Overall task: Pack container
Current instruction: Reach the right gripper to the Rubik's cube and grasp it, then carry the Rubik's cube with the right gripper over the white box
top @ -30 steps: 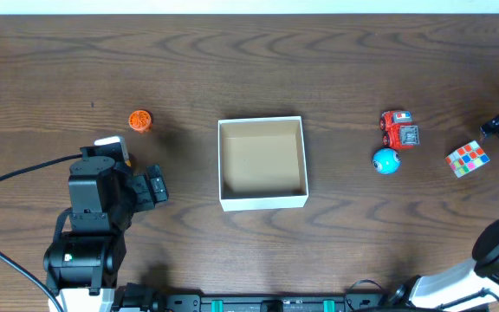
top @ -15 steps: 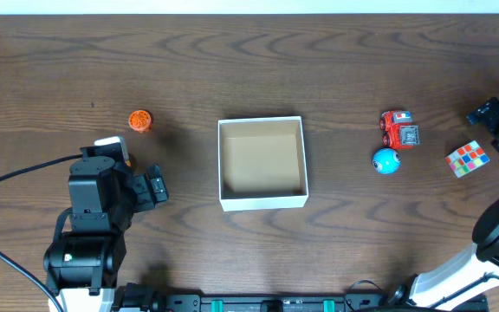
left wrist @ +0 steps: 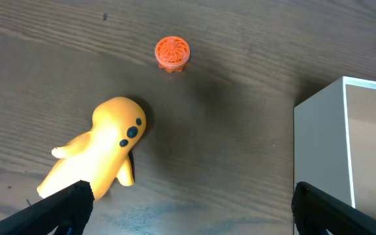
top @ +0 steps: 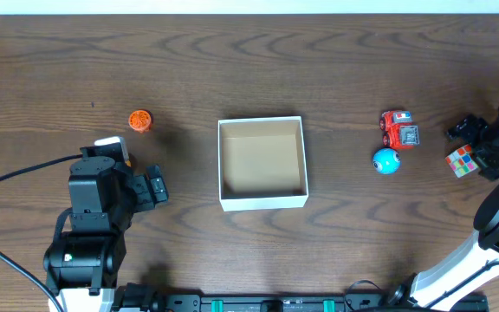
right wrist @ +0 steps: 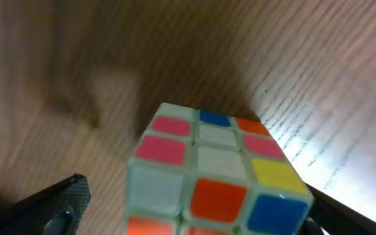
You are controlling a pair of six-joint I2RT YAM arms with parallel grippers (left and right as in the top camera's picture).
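Note:
The container (top: 264, 202), a shallow white-walled box with a brown floor, stands empty at the table's middle; its wall shows in the left wrist view (left wrist: 318, 150). My right gripper (top: 476, 144) is open and low over the coloured puzzle cube (top: 462, 162), with a finger on either side of it (right wrist: 217, 176) and a gap on the left. My left gripper (top: 156, 186) is open and empty above bare wood (left wrist: 189, 212). A yellow figure (left wrist: 100, 153) lies beside its left finger. An orange ridged cap (top: 139, 120) sits farther back (left wrist: 172, 52).
A red toy car (top: 398, 129) and a blue ball (top: 385, 160) sit between the container and the cube. The yellow figure is mostly hidden under the left arm in the overhead view. A black cable runs off the left edge.
My right gripper has moved left and down from the table's right edge onto the puzzle cube. The left arm and all toys have not moved.

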